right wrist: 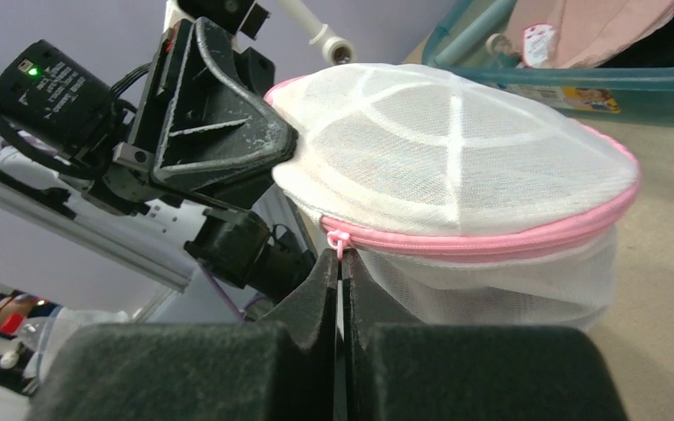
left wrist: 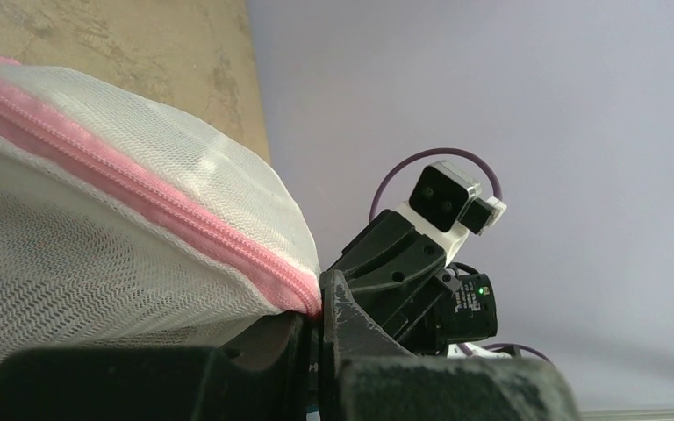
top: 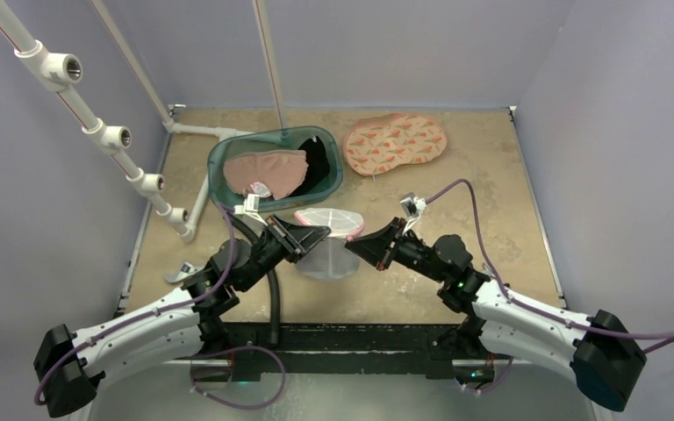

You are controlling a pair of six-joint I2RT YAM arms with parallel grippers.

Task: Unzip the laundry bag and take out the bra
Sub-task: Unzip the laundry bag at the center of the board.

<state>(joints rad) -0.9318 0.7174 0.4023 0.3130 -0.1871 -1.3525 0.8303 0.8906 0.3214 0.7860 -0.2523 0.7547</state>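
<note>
Unzipping is at its start: the laundry bag [top: 327, 230], zipped shut, is held above the counter [top: 491, 219] between left fingers [top: 310, 234] pinched on its edge and right fingers [top: 370, 244] closed on the zipper pull [right wrist: 340, 239], which next needs drawing along the pink zipper [right wrist: 491, 242].

Top cam: I'm high behind the arms, looking down and forward over the table [top: 491, 175], with the arm bases at 6 and the bin [top: 219, 167] at 12. Left wrist cam: pressed close to the bag [left wrist: 96, 228], facing 3 on the top view. The bag fills 9, the right gripper [left wrist: 373, 250] is at 5. Right wrist cam: equally close, facing 9, zip pull [right wrist: 338, 239] centred, left gripper [right wrist: 281, 145] at 10, bin at 1. All three share the bag, and each wrist cam sees the other gripper.
</note>
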